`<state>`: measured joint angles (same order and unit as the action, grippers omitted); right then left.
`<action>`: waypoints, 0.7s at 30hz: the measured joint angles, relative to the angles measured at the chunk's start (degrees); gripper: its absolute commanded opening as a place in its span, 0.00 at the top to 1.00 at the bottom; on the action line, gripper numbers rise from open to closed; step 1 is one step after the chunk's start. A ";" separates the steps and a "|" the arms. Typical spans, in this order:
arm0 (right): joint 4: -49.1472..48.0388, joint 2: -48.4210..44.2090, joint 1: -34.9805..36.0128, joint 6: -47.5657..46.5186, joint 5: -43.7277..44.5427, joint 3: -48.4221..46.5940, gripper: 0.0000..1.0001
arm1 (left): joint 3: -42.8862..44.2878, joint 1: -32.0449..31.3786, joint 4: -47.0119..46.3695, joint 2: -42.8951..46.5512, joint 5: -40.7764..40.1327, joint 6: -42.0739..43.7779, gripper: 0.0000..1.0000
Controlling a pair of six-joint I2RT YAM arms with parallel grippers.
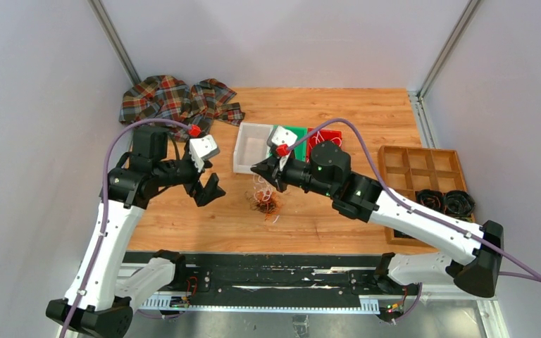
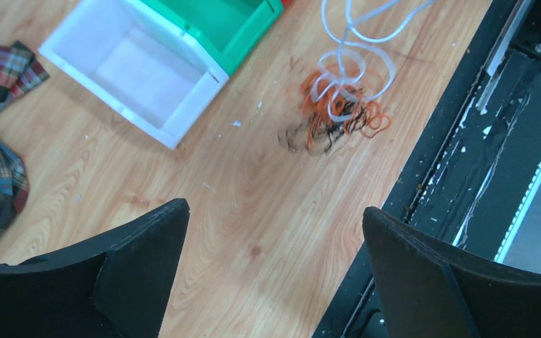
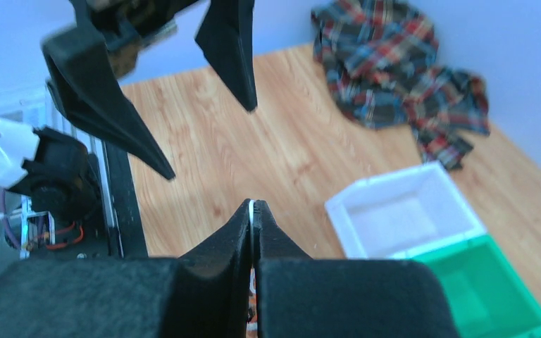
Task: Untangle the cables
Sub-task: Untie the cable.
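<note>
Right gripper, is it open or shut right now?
Shut. The right gripper pinches a thin white cable between touching tips; the cable rises from the tangle.

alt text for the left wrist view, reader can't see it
Orange, black and white cables hang tangled above a wooden table, white loops rising out of frame. The left gripper hangs open in the foreground; a white bin, green bin and plaid cloth sit upper left.

top looks down, wrists share white bin (image 2: 197, 105)
</note>
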<state>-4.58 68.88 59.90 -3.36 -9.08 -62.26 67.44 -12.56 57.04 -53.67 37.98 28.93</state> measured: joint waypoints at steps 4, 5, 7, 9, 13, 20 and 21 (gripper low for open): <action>-0.13 -0.09 0.00 -1.01 -1.46 -4.33 0.99 | 1.27 0.00 -0.35 1.11 2.32 -0.46 0.02; -0.20 -0.07 0.00 -1.01 -2.16 -5.44 0.99 | 1.27 0.00 -0.33 1.40 3.02 -0.59 0.02; -0.24 0.13 0.00 -0.92 -3.28 -6.64 0.99 | 1.27 0.00 -0.33 1.88 4.52 -0.85 0.02; -0.50 1.18 0.00 -0.48 -5.09 -8.96 0.99 | 1.27 0.00 -0.52 2.40 6.05 -1.53 0.02; -1.16 4.00 0.00 1.03 -8.22 -12.59 0.99 | 1.01 0.00 -5.27 4.63 8.02 -6.71 0.02; -1.70 9.86 0.04 5.90 -13.25 -15.96 0.99 | 0.13 0.00 -14.40 9.88 9.57 -11.89 0.03; -1.92 10.43 0.07 6.73 -13.92 -16.06 0.99 | 0.13 0.00 -14.95 10.21 9.70 -12.00 0.05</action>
<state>-6.50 79.31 59.96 3.38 -23.00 -78.32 67.57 -12.56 42.09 -43.46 47.68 16.93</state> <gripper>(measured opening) 0.010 0.990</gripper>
